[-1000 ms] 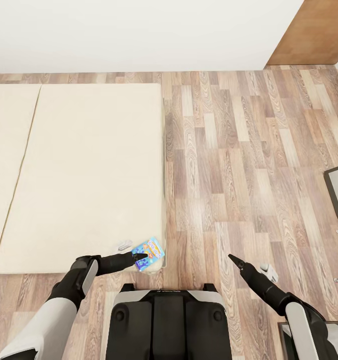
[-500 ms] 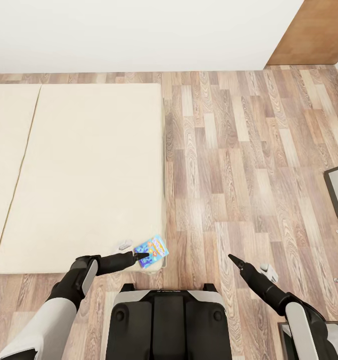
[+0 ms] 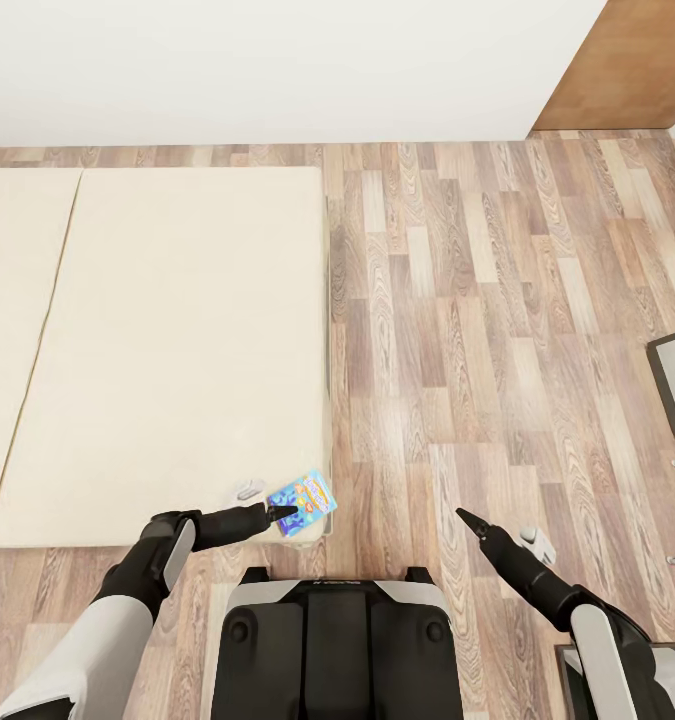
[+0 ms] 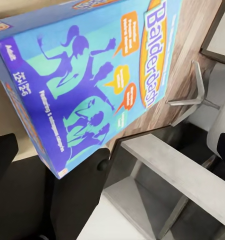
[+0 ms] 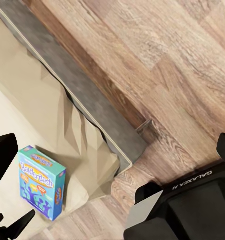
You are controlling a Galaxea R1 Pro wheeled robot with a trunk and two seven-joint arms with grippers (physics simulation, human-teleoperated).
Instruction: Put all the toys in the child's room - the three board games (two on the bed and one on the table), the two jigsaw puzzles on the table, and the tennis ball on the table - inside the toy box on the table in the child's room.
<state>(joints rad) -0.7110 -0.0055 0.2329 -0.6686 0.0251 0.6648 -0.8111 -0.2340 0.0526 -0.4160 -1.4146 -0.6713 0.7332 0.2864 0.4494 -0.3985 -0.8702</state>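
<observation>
Over the last second the flat blue printed "Balderdash" board game box point(image 3: 302, 498) shifted a little toward the bed's outer edge and tilted, then stopped; it sits the same as half a second back, so we judge the pick has stalled at first contact rather than lifted. We see the box at the near corner of the cream mattress bed point(image 3: 167, 340), overhanging the corner slightly above the wood-plank floor point(image 3: 497, 330). Left gripper point(image 3: 281, 513) is stretched low and forward from the shoulder, fingers pointing at the box's near end; in the left wrist view the box point(image 4: 87, 75) fills the space just ahead of the dark fingers point(image 4: 77, 195), which look spread with the box edge touching or just beside them, so we call it unclenched, not yet grasping. Right gripper point(image 3: 464, 519) hangs over the floor well apart from the bed, fingers spread wide open, holding nothing. The right wrist view shows the box point(image 5: 41, 182) lying on the bed corner. Toy box and table are elsewhere; most of the task remains.
</observation>
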